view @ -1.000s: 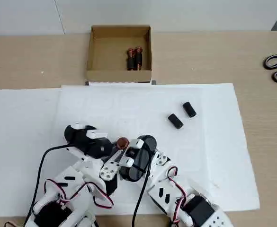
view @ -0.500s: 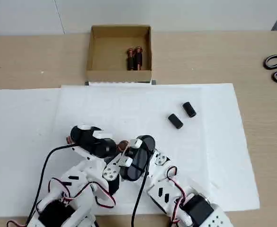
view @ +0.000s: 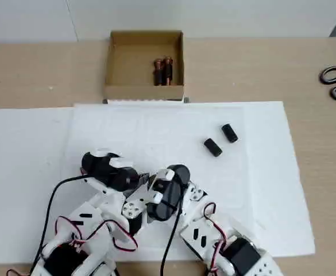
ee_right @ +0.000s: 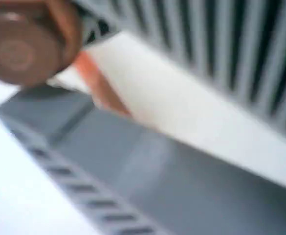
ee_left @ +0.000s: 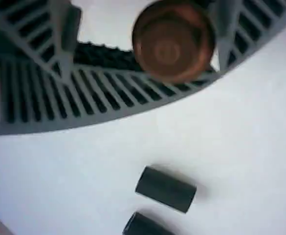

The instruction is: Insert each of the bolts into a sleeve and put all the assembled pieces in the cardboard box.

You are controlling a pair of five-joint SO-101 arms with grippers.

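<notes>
Across the table [view: 41,75] a white sheet [view: 259,190] is spread, and over its near part a bolt [ee_left: 172,41] is seen, where the left gripper [view: 139,183] and right gripper [view: 161,185] meet. Which one grips it, and how wide either stands, cannot be told. Two sleeves [view: 213,147] [view: 230,133] lie loose on the sheet, well apart from the arms. Two assembled pieces [view: 163,70] are already laid in the box [view: 115,63]. Roughly half is judged done: this bolt is yet to be sleeved and boxed, and a second sleeve is left waiting.
</notes>
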